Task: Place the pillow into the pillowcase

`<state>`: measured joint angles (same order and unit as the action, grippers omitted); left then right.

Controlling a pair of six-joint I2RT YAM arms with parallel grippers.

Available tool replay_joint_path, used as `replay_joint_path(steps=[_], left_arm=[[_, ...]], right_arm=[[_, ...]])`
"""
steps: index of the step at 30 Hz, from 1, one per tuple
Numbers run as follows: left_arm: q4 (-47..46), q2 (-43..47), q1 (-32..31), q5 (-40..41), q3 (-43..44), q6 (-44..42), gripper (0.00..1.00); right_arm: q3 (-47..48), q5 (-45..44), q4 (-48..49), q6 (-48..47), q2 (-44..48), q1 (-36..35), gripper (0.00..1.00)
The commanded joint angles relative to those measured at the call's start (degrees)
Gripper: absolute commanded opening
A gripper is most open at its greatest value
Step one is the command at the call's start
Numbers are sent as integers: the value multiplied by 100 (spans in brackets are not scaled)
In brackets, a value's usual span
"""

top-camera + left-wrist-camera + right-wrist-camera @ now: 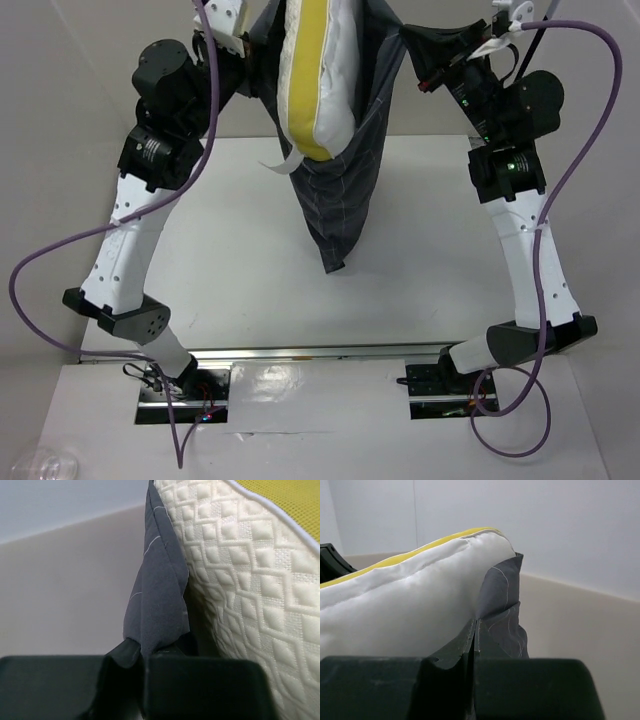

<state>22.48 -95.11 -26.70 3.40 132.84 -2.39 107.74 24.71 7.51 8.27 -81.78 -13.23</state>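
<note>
Pillow (338, 95): standing on edge inside the mouth of the pillowcase (335, 210), at 12 o'clock in the top view; its upper part runs off the frame, its lower end is sunk in the fabric
Yellow band (312, 70): faces the overhead camera and runs down the pillow's edge toward 6 o'clock
Pillowcase: held up by both sides of its opening, dark grey with a thin light grid, tapering to a point toward 6 o'clock over the table (220, 250); cannot tell whether the point touches
Left gripper (142, 655): fingers pressed together on a fold of the pillowcase rim, at 11 o'clock from the pillow
Right gripper (475, 635): fingers closed tight on the opposite rim, at 1 o'clock from the pillow
Top view only: both arms raised high, the hanging length of the case, a white strip (283, 165) dangling at the pillow's 8 o'clock, purple cables (205, 120) looping off each arm
Left wrist only: quilted zigzag face of the pillow lying right against the pinched cloth
Right wrist only: smooth white side of the pillow, its seam, and the grey rim peaking just beside it
Table: plain white, matt, with arm shadows; two arm bases bolted at 6 o'clock
Room: pale bare walls behind the cloth in both wrist views
</note>
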Motion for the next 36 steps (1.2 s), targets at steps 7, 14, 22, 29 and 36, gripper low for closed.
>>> replay_joint_path(steps=[7,14,22,29,36], left_arm=[[-1860,1091,-292,478,-486,-1069,0],[-3486,1592,-292,56,-1277,-2729,0],[-971,367,50,741,332,-1571,0],[-500,643,-178,557,-1338,-693,0],[-745,503,-564,390,-2095,-376,0]], right_arm=[[221,51,1753,-167,408,40,0],[54,139,2632,-1240,470,40,0],[494,-82,-393,-768,-355,206,0],[-1194,359,-1364,-317,-102,339,0],[-1326,-151,-2088,-792,82,620,46]])
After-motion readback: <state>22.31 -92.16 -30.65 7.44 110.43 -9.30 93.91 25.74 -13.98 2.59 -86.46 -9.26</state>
